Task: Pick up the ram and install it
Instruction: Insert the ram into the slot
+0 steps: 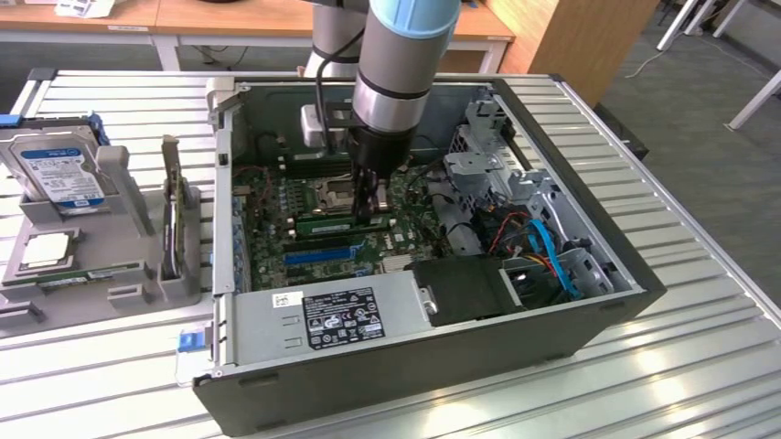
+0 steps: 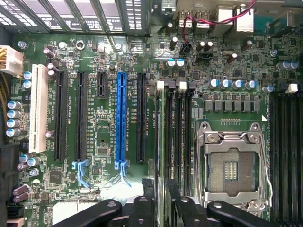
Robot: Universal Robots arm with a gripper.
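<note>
Arm [image 1: 397, 64] straight down into open PC case [image 1: 586, 302] on tabletop [image 1: 683, 366]. Tool [image 1: 369, 214] released, fingers [image 2: 147, 208] either side of the ram [image 2: 161, 142], which stands in a memory slot beside CPU socket [image 2: 232, 165]. Tight room: power supply [image 1: 262, 320], drive cage [image 1: 488, 165], cables [image 1: 555, 261] close by.

A metal table [image 1: 683, 366] with a silvery, ribbed top of long parallel slats carries everything; a dark tower computer case [image 1: 488, 366] lies on its side near the middle of the top, open side facing up; just beside it, toward the exterior view's left, a grey moulded parts holder [image 1: 123, 294] rests flat on the slats.
</note>
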